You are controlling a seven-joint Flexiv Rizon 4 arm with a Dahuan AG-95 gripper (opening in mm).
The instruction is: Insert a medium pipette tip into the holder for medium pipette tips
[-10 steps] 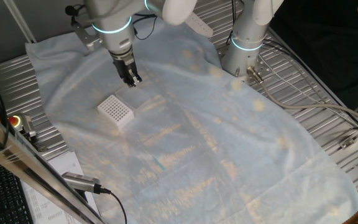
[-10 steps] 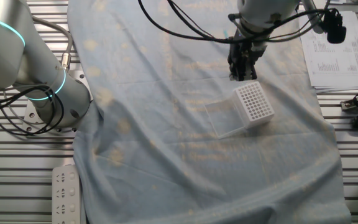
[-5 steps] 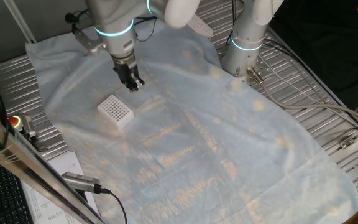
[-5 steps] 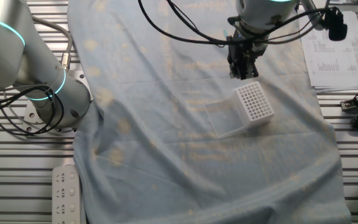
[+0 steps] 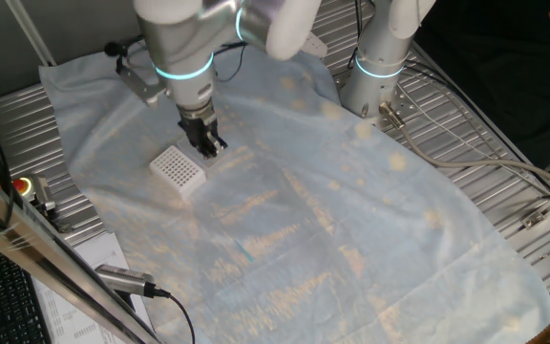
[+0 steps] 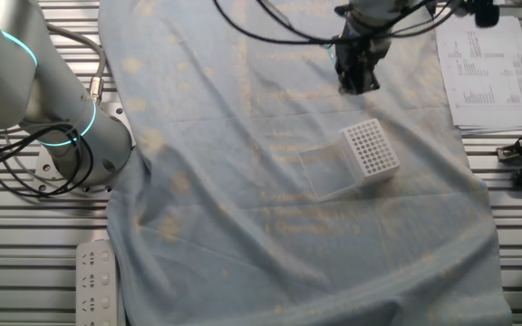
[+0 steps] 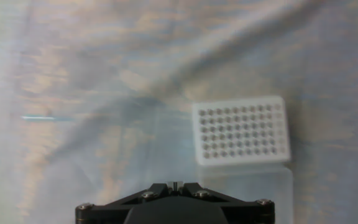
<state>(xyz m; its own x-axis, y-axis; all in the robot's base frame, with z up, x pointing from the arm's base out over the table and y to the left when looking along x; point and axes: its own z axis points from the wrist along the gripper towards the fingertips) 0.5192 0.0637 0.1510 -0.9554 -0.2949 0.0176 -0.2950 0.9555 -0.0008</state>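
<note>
Hand view shows the holder for medium pipette tips [image 7: 242,131] ahead and right of the gripper [image 7: 175,185], resting on the wrinkled pale cloth [image 7: 104,74] that drapes the surface. A thin teal line, likely the medium pipette tip [image 7: 38,117], lies flat on the cloth well to the left of the holder, with open cloth between them. A clear plastic piece [image 7: 253,186] touches the holder's near edge. The gripper's black fingers show here, closed together, and nothing is seen held.

In one fixed view the gripper [image 5: 208,147] hangs just beside the holder [image 5: 178,167], near its far right corner, with bare cloth spreading wide to the right of the holder. In the other fixed view the gripper [image 6: 355,83] sits above the holder [image 6: 371,150], clear of it.

Compared with a second ago, the gripper has shifted from farther back to closer beside the holder in one fixed view; the holder has not moved.
</note>
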